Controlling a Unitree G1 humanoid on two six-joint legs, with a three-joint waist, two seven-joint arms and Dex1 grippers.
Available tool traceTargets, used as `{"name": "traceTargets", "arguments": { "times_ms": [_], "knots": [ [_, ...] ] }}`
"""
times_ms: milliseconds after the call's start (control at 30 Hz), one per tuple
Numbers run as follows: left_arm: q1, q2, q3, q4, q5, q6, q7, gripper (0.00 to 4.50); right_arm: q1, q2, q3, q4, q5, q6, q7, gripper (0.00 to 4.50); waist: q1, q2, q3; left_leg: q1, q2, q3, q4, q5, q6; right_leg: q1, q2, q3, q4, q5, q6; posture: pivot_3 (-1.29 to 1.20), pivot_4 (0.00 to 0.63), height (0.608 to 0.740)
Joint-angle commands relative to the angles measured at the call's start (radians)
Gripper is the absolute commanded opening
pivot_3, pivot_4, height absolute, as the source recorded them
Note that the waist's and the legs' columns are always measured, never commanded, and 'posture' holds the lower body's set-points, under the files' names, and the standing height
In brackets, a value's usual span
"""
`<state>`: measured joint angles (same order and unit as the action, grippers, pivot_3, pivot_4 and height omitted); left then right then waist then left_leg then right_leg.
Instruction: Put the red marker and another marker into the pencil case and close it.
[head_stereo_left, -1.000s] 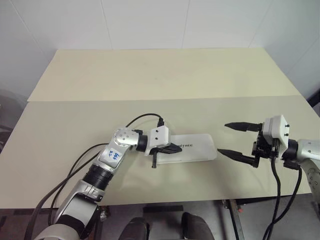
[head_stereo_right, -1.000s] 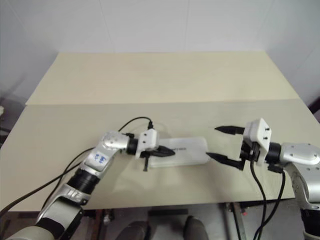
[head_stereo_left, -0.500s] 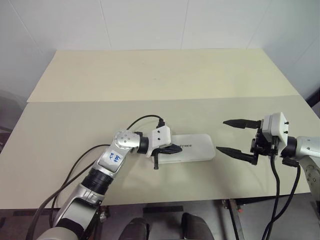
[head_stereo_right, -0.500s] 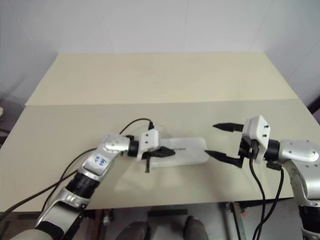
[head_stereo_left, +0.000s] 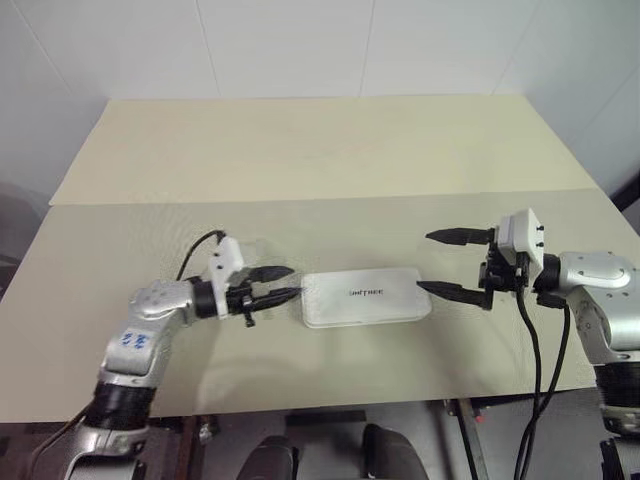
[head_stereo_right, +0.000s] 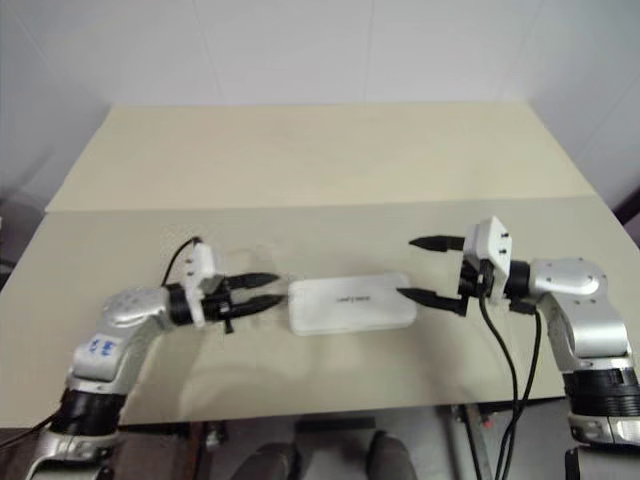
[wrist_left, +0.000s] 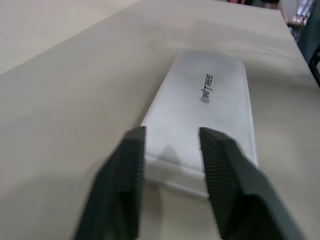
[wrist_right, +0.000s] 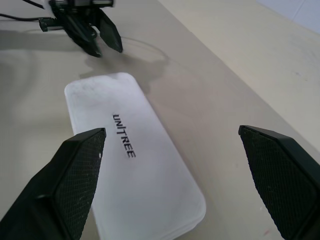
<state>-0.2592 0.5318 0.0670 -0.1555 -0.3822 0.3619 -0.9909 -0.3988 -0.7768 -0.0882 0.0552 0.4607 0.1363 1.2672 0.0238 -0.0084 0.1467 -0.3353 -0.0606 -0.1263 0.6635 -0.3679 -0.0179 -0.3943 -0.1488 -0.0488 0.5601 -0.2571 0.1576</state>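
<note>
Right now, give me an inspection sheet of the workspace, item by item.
Surface: beige table, a seam running across it.
Job's things: white pencil case lying flat, lid closed, lettering up; markers not seen.
Clutter: nothing seen.
Grippers: left gripper open, at the case's left end, apart from it; right gripper wide open at the case's right end.
Cables: black cables hanging from the right wrist; another looped at the left wrist.
Surroundings: white wall behind.

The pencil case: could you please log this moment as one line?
pencil case: closed, flat on table | left pincer: open, off its left end | right pincer: open wide at its right end | markers: unseen
</note>
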Motion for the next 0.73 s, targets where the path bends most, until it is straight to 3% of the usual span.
{"name": "traceTargets", "arguments": {
  "times_ms": [33, 167, 333, 733],
  "knots": [
    [0.055, 0.036, 0.081, -0.075, -0.064, -0.042, -0.021, 3.22, -0.017, 0.001, -0.012, 0.019, 0.001, -0.03, 0.023, 4.5, 0.001, 0.001, 0.0, 0.0, 0.0, 0.0, 0.0, 0.0, 0.0, 0.0, 0.0, 0.0, 0.0, 0.0, 0.0, 0.0, 0.15, 0.74],
    [0.093, 0.05, 0.118, -0.093, -0.083, -0.063, -0.008, 4.47, -0.033, 0.001, -0.018, 0.069, -0.008, -0.056, 0.037, 4.5, 0.001, 0.001, 0.001, 0.0, 0.0, 0.0, 0.0, 0.0, 0.0, 0.0, 0.0, 0.0, 0.0, 0.0, 0.0, 0.0, 0.15, 0.74],
    [0.065, 0.021, 0.114, -0.115, -0.102, -0.062, 0.044, 4.47, -0.032, -0.017, -0.071, 0.151, -0.015, -0.12, 0.031, 4.5, 0.0, 0.001, 0.001, 0.0, 0.0, 0.001, 0.0, 0.0, 0.0, 0.001, 0.0, 0.0, 0.0, 0.0, -0.001, 0.0, 0.15, 0.74],
    [-0.018, 0.002, 0.074, -0.039, -0.074, -0.126, 0.063, 4.47, 0.14, -0.049, -0.159, 0.021, 0.015, -0.094, 0.002, 4.5, -0.001, 0.002, 0.001, 0.0, 0.0, 0.004, 0.0, 0.0, 0.0, 0.0, 0.0, -0.001, 0.0, 0.0, -0.001, 0.0, 0.15, 0.74]
  ]
}}
